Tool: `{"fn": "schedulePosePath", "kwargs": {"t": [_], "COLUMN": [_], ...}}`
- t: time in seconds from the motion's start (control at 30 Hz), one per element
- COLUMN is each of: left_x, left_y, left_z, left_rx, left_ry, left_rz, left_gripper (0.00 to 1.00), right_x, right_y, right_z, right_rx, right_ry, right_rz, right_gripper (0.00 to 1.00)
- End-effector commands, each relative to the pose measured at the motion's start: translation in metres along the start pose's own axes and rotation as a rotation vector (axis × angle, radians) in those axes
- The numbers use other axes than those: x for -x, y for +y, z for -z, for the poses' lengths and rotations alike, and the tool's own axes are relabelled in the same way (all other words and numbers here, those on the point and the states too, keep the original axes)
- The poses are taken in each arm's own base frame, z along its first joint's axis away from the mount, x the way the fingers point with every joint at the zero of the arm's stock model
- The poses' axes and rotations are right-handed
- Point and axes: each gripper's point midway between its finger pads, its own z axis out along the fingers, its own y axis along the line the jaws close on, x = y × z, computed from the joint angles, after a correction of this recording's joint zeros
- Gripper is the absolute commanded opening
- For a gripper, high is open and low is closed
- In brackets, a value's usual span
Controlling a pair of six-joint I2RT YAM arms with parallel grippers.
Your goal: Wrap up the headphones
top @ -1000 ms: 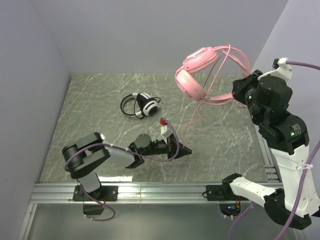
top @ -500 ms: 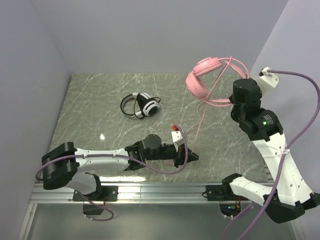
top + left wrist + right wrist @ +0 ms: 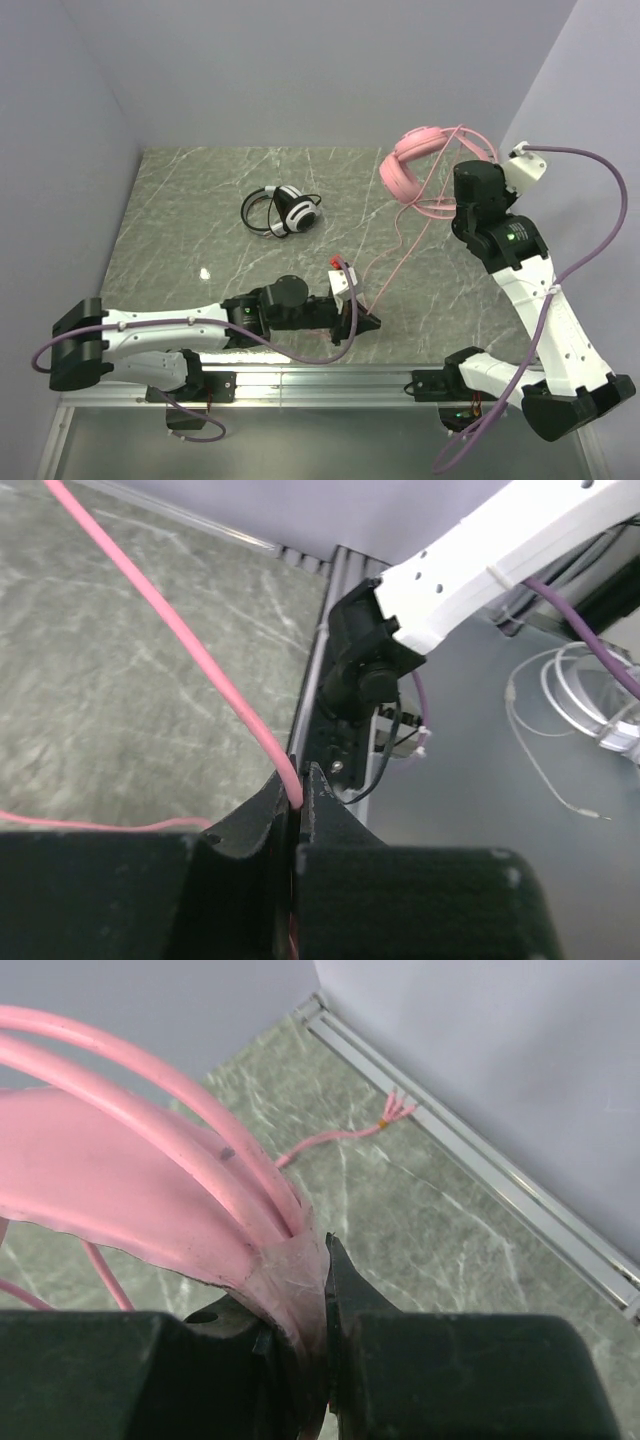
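Pink headphones (image 3: 412, 160) | your right gripper (image 3: 322, 1280) holds them aloft over the far right corner of the table (image 3: 170, 220), jaws clamped on the headband (image 3: 120, 1195) | your left gripper (image 3: 298, 792) is pinched shut on the pink cable (image 3: 190, 650), low near the front edge | black-and-white headphones (image 3: 283, 210) lie on the table left of centre, well apart from both grippers

Top cam hangs high behind both arm bases, looking down over the whole table (image 3: 180, 220). Left wrist cam hugs the left end effector (image 3: 298, 785), facing the right arm (image 3: 480, 550) base. Right wrist cam sits just as close, with the pink headset (image 3: 150, 1190) filling half of it, and faces a wall corner. All three catch the pink cable (image 3: 385, 265).
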Motion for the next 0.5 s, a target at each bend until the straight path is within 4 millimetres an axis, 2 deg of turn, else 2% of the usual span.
{"fn": "schedulePosePath", "kwargs": {"t": [0.0, 0.03, 0.1, 0.13, 0.17, 0.2, 0.27, 0.3, 0.47], "left_x": [0.011, 0.012, 0.015, 0.025, 0.014, 0.018, 0.028, 0.027, 0.058], "left_y": [0.007, 0.011, 0.026, 0.030, 0.039, 0.051, 0.059, 0.068, 0.077], "left_z": [0.012, 0.014, 0.018, 0.019, 0.025, 0.029, 0.034, 0.041, 0.060], "left_rx": [0.080, 0.106, 0.203, 0.240, 0.292, 0.368, 0.433, 0.491, 0.595], "left_ry": [0.027, 0.040, 0.079, 0.069, 0.126, 0.125, 0.127, 0.147, 0.127], "left_rz": [-0.039, -0.044, -0.061, -0.067, -0.069, -0.085, -0.099, -0.114, -0.161], "left_gripper": [0.01, 0.00, 0.01, 0.00, 0.00, 0.00, 0.00, 0.00, 0.00], "right_x": [0.016, 0.007, 0.001, -0.006, -0.011, -0.015, -0.028, -0.032, -0.060], "right_y": [0.006, 0.005, 0.003, 0.002, 0.001, 0.002, -0.002, -0.004, -0.016], "right_z": [-0.005, -0.008, -0.009, -0.011, -0.011, -0.011, -0.013, -0.014, -0.018], "right_rx": [0.004, -0.002, 0.002, -0.002, 0.000, 0.012, 0.004, 0.000, -0.015], "right_ry": [-0.080, -0.068, -0.060, -0.048, -0.039, -0.026, -0.005, 0.002, 0.032], "right_rz": [-0.134, -0.111, -0.098, -0.079, -0.068, -0.056, -0.026, -0.021, 0.026], "right_gripper": [0.00, 0.00, 0.00, 0.00, 0.00, 0.00, 0.00, 0.00, 0.00]}}
